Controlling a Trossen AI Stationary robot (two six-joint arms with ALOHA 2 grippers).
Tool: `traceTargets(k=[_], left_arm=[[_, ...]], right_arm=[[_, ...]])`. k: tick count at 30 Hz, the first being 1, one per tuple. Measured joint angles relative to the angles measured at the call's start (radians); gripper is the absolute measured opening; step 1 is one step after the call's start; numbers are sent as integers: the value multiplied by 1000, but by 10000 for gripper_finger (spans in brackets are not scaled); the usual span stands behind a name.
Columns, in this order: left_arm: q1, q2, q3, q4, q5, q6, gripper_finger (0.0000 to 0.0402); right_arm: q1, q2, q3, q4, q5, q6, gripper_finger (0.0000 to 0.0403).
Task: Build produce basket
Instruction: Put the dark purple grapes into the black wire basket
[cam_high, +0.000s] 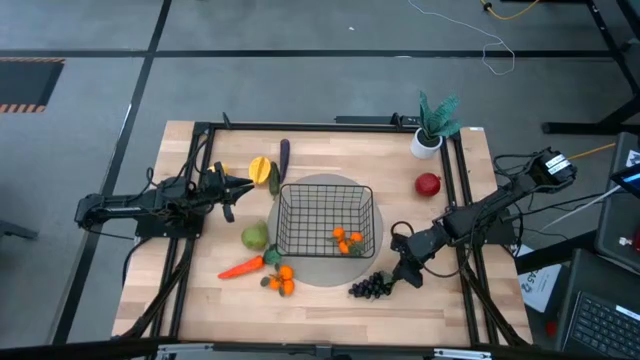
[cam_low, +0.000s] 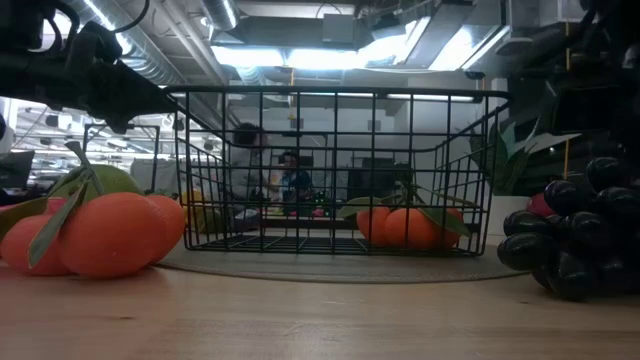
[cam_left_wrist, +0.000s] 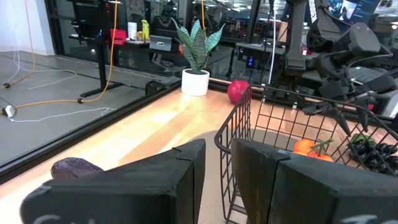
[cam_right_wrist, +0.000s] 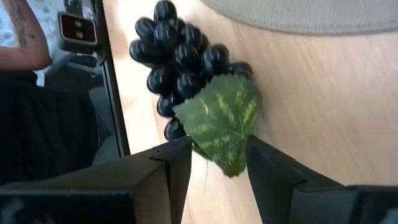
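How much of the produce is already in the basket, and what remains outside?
Done: one cluster of oranges lies in the basket. In hand: the right gripper is open at the grapes. Left outside: carrot, pear, apple, second oranges.

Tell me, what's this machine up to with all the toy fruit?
It is filling the wire basket with toy produce. One bunch of small oranges is already inside. The right claw is open over the leaf of the dark grapes, which lie on the table. The left claw waits beside the basket.
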Motion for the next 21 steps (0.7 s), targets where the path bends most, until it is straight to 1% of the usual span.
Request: traceTargets(k=[3,9,15,21], left_arm=[[0,0,0,0,0,0,69],[0,0,0,0,0,0,69],[0,0,0,0,0,0,69],[0,0,0,-1,0,0,69]], right_arm=[[17,0,0,-15,26,-3,139],[40,0,0,-16,131,-3,139],[65,0,0,-16,98,6,139],[79,0,0,-16,119,6,139]])
